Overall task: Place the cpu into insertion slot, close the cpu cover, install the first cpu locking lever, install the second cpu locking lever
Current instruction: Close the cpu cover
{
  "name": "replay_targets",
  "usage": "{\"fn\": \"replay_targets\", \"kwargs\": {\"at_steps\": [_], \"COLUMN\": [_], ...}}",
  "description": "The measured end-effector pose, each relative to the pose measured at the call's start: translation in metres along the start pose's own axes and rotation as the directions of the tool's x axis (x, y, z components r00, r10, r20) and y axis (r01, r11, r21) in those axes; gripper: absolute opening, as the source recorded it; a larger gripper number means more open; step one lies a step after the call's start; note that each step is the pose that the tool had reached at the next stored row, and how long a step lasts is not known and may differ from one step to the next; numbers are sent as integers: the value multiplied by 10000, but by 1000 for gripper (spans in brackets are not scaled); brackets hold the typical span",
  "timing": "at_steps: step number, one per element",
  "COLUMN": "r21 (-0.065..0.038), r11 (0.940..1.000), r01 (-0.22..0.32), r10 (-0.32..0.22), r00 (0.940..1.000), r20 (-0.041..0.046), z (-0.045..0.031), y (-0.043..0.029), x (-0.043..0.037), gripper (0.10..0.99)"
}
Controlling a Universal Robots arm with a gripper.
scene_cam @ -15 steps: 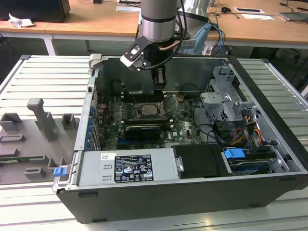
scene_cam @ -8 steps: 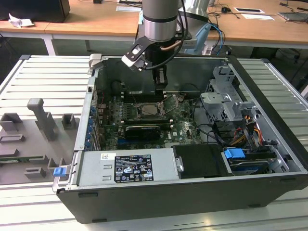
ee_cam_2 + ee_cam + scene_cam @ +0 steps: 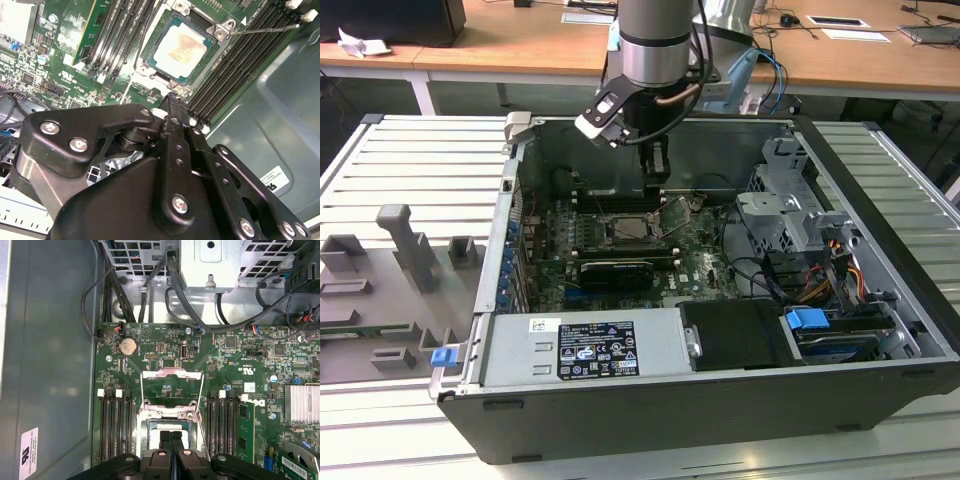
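Slatted grey worktop [image 3: 420, 160] carries the open case [image 3: 620, 420], and your work sits deep inside it on the green board [image 3: 705, 265].

Nearest you, the gripper [image 3: 171, 432] hangs just above the slot [image 3: 633, 229]. Its fingers [image 3: 165, 440] are pressed together with nothing between them. Treat them as one blunt pusher, not a clamp.

Under the tips, the cpu [image 3: 184, 43] is already seated flat in the slot, pale top up. Judge that step done and keep the tips off the chip.

Just past it, the cover [image 3: 173, 373] is swung open on the slot's far side, toward the exterior view's right. Closing it looks like the step in hand. Meet the frame on its free bar, away from the hinge, and follow the hinge's arc rather than pressing straight down. Push only until the frame lies on the chip's edges.

Beside the slot, a thin lever [image 3: 265, 30] stands clear across the memory slots [image 3: 235, 65]. Check that it is out of the frame's path.

Farther off, loose cables [image 3: 175, 295] hang near the drive cage [image 3: 785, 205], so keep the wrist low and short of them.
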State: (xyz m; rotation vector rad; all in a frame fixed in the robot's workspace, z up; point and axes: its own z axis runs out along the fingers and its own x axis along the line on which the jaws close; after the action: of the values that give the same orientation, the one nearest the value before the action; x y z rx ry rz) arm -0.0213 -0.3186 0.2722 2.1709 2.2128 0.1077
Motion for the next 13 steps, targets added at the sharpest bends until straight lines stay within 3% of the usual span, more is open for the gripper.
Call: {"fn": "replay_targets", "kwargs": {"at_steps": [13], "r21": [0], "r11": [10000], "r01": [1], "r10": [-1], "r00": [10000], "r20": [0], "z": [2], "y": [23], "x": [-1], "gripper": [106]}}
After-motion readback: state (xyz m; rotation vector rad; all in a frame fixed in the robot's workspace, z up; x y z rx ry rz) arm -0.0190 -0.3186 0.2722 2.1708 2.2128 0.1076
